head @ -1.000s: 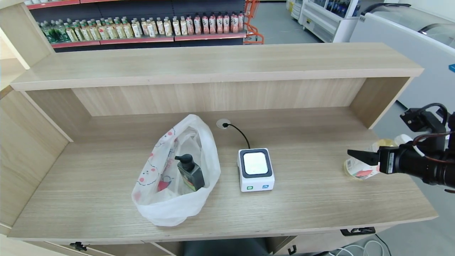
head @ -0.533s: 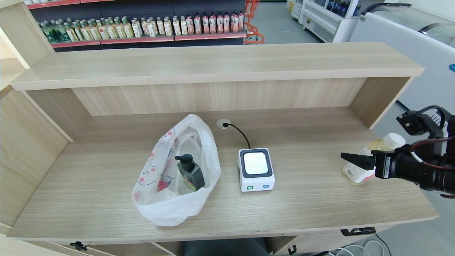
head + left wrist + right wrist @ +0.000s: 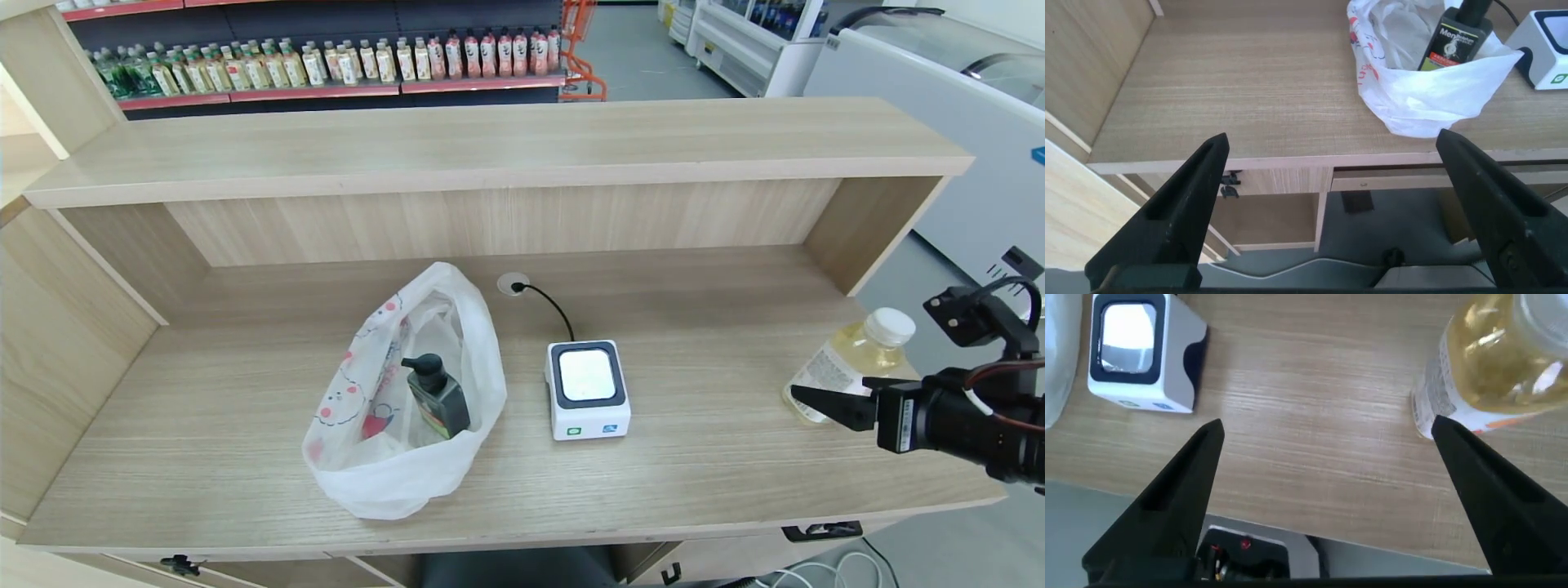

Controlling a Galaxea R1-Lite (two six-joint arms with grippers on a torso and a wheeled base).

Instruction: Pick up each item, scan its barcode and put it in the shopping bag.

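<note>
Fingers first: the left gripper [image 3: 1333,140] hangs at the near edge of the counter [image 3: 694,457], its two black wedge-shaped fingers spread wide with nothing between them. From that wrist view you get the counter's front lip and the pale panel beneath it.

Over on the right, the right gripper [image 3: 1327,425] is low at the counter's right end, fingers released, wide apart and empty. Its wrist view looks down at a slant on fine, straight wood grain.

Now the bag [image 3: 392,482]: thin, crinkled white plastic with red cartoon prints, slumped on the counter left of centre, mouth gaping. Inside it stands a dark pump bottle [image 3: 438,400] with a black pump head, its label turned to the left wrist view.

Just right of the bag, apart from it, sits the scanner [image 3: 587,390], a white rounded box with a dark frame around a pale glowing window. A black cable [image 3: 551,306] curves from its back to a round port in the counter.

And the item waiting to be picked: a clear plastic bottle [image 3: 845,363] of golden liquid, standing near the counter's right end, just beyond the right gripper's fingers and not between them. The right wrist view gives its printed label and rounded shoulder up close; the head view adds a white screw cap.

Beyond all this rises the raised wooden ledge [image 3: 490,147], smooth and pale, and farther back store shelves [image 3: 326,69] lined with rows of drink bottles.
</note>
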